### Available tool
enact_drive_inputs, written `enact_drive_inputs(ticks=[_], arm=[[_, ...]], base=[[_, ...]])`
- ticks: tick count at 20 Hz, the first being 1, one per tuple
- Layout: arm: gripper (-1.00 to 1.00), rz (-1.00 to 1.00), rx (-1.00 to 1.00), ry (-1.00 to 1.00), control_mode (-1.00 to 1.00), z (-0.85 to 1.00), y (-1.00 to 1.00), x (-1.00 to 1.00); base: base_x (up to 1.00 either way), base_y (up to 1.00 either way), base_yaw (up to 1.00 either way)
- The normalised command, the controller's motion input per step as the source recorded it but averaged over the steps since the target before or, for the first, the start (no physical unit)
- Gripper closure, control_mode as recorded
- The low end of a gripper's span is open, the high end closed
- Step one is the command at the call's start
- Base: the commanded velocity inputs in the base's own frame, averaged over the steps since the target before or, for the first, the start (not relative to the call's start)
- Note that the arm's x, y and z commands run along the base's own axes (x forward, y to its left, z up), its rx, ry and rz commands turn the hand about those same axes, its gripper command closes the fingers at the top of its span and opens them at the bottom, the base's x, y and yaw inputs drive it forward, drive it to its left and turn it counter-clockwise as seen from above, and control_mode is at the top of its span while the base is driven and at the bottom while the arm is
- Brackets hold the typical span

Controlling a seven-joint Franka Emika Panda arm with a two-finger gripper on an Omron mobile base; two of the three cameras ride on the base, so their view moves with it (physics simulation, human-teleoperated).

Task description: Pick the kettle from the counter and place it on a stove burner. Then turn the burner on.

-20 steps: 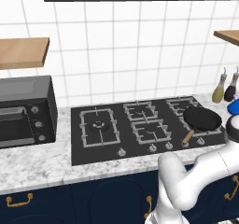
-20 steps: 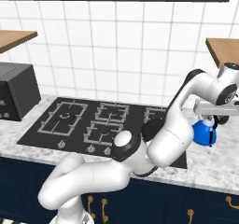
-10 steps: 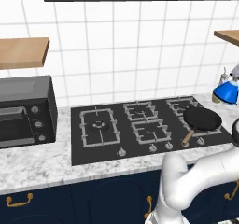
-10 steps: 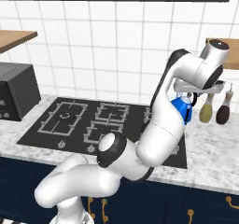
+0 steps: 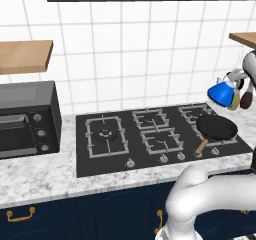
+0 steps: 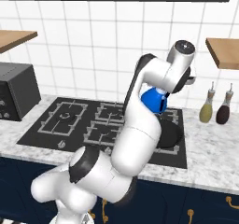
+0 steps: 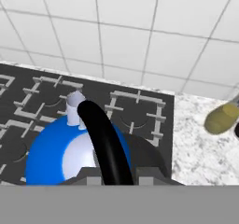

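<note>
gripper clamped on the black handle of the blue kettle, held aloft over the right end of the black cooktop, above the frying pan and off the marble counter. best carried level and leftward, past the pan, to the big square-grated stove burner at the cooktop's left, then lowered squarely onto the grate before letting go, with the knob left for afterwards. pan looks bare inside; kettle's contents hidden, and two bottles standing near the wall on the right, contents hard to tell.
</note>
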Motion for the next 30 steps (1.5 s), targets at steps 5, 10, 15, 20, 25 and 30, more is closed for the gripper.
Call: enact_drive_inputs(ticks=[5,10,15,20,25,30], arm=[[1.0,0.0,-0.01,-0.06,-1.0,0.11,1.0,0.0],[1.0,0.0,-0.07,0.0,-1.0,0.1,1.0,0.0],[1.0,0.0,-0.16,0.03,-1.0,0.0,1.0,0.0],[1.0,0.0,-0.13,0.04,-1.0,0.0,1.0,0.0],[1.0,0.0,-0.09,0.02,-1.0,-0.01,1.0,0.0],[1.0,0.0,-0.06,0.01,-1.0,0.0,1.0,0.0]], base=[[0.0,0.0,0.0],[0.0,0.0,0.0],[0.0,0.0,0.0],[0.0,0.0,0.0],[0.0,0.0,0.0],[0.0,0.0,0.0]])
